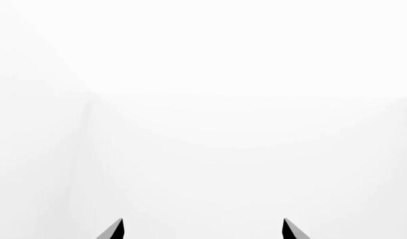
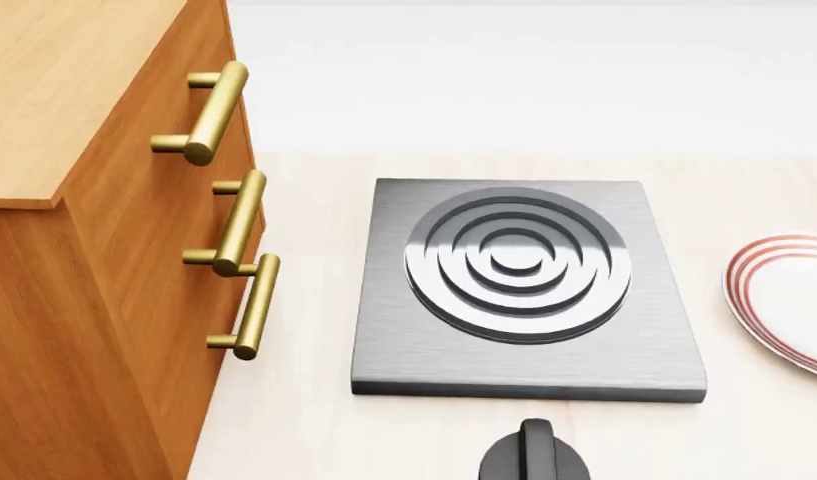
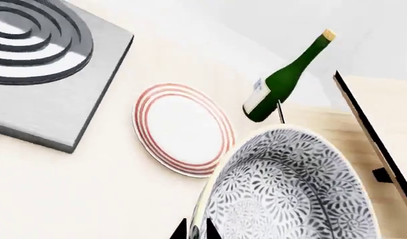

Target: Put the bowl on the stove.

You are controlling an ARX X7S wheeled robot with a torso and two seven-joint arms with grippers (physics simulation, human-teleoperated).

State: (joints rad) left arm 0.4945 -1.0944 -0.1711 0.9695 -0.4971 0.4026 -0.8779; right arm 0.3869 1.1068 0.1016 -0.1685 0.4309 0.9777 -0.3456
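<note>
The speckled grey-black floral bowl [image 3: 290, 189] fills the near part of the right wrist view. My right gripper [image 3: 195, 230] is shut on the bowl's rim, one black fingertip [image 3: 181, 230] outside and one inside, and the bowl looks lifted above the counter. The dark grey stove [image 2: 528, 290] with raised concentric rings lies at the middle of the head view and shows in the right wrist view [image 3: 44, 89] too, apart from the bowl. My left gripper [image 1: 203, 229] is open and empty, facing plain white. Neither gripper nor the bowl shows in the head view.
A red-ringed white plate [image 3: 183, 129] lies between stove and bowl, also at the head view's right edge [image 2: 788, 300]. A green bottle [image 3: 283, 79] stands beyond it. A wooden cabinet [image 2: 101, 250] with brass handles stands left of the stove. A black knob [image 2: 535, 455] sits in front.
</note>
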